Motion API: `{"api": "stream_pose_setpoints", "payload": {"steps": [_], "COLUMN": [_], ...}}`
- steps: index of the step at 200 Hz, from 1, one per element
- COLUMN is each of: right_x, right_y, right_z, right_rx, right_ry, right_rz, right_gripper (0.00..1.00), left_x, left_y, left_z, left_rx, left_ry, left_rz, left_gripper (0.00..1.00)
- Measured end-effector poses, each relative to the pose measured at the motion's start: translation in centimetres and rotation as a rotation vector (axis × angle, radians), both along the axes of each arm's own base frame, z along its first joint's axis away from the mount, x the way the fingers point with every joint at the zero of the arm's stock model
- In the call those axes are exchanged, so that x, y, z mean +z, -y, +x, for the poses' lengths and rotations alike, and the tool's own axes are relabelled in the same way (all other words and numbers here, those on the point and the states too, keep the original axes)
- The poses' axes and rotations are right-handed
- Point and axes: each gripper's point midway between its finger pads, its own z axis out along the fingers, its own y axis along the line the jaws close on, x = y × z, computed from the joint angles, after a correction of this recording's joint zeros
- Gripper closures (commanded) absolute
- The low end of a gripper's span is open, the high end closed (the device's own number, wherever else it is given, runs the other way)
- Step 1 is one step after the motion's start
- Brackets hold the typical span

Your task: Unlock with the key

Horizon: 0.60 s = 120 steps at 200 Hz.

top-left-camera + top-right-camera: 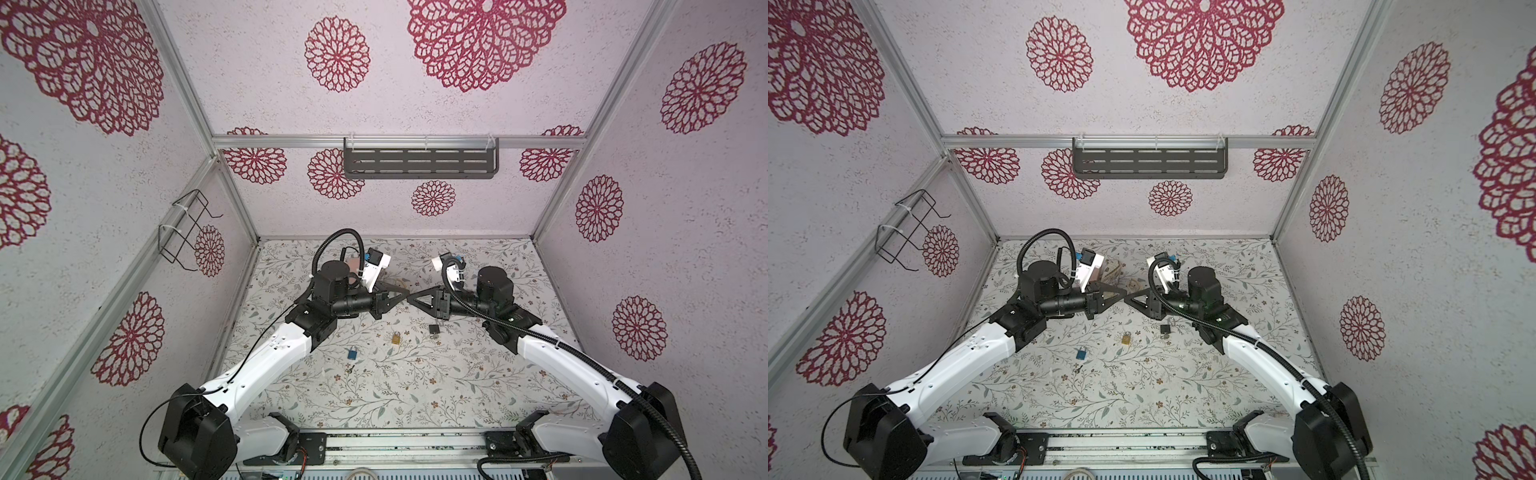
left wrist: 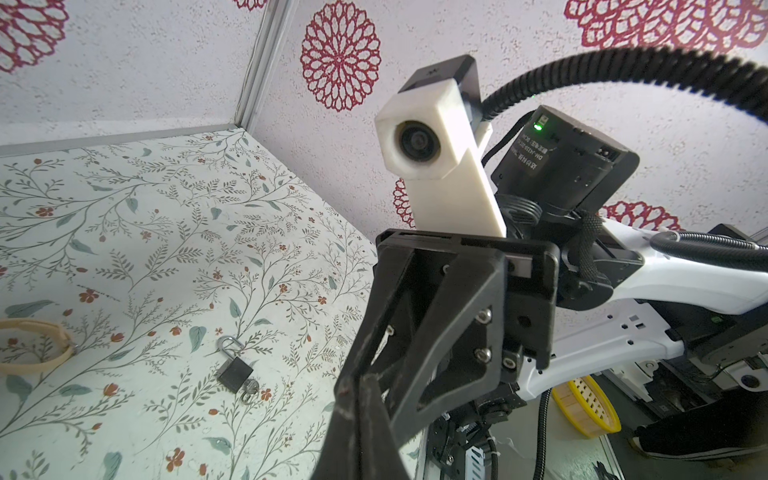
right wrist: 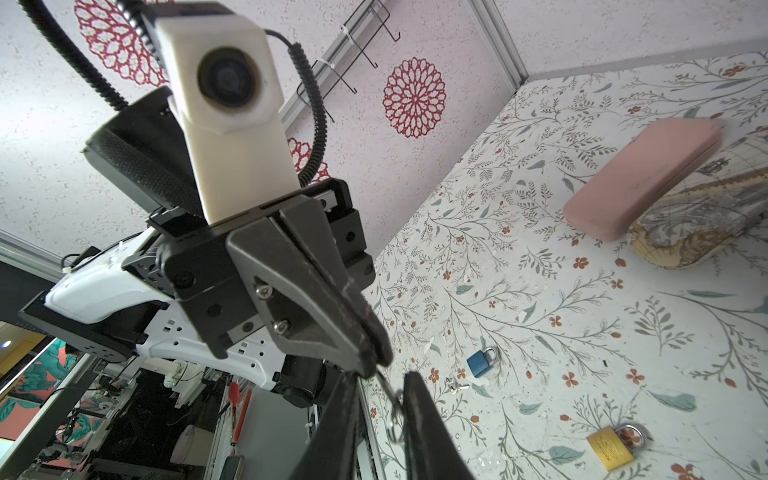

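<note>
Left gripper (image 3: 376,359) clamped on key (image 3: 384,386), which hangs lengthwise from left gripper's tips into right gripper (image 1: 412,300), its jaws narrowly apart.

White shells (image 1: 266,353), black joints (image 1: 332,286), ribbed cables (image 2: 623,66); fingers (image 3: 316,299) bear seemingly 2 screws (image 3: 261,292).

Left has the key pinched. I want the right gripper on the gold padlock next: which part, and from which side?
Take the gold padlock by its brass body, jaws across the two narrow side edges, coming straight down from above. It lies flat, broad face up, so those edges are probably the only opposed faces to pinch. Leave the shackle free: it is thin and rounded.
</note>
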Motion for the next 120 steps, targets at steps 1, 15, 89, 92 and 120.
{"api": "stream_pose_setpoints", "payload": {"steps": [1, 15, 89, 92, 120], "right_x": [0.00, -0.09, -0.47, -0.51, -0.58], "right_y": [0.01, 0.01, -0.09, -0.11, -0.18], "right_z": [0.01, 0.06, 0.09, 0.08, -0.09], "right_rx": [0.000, 0.001, 0.018, 0.019, 0.034], "right_ry": [0.000, -0.003, -0.013, -0.014, -0.017], "right_rz": [0.000, -0.001, -0.003, -0.003, -0.002], "right_gripper": [0.80, 0.81, 0.85, 0.85, 0.90], "left_x": [-0.01, -0.09, 0.16, 0.16, 0.19], "left_y": [0.00, 0.03, 0.35, 0.37, 0.53], "left_z": [0.01, 0.08, 0.13, 0.13, 0.16], "left_rx": [0.000, -0.003, -0.025, -0.027, -0.036], "left_ry": [0.000, -0.003, -0.011, -0.011, -0.018], "left_rz": [0.000, -0.002, -0.027, -0.027, -0.034], "left_gripper": [1.00, 1.00, 1.00, 1.00, 1.00]}}
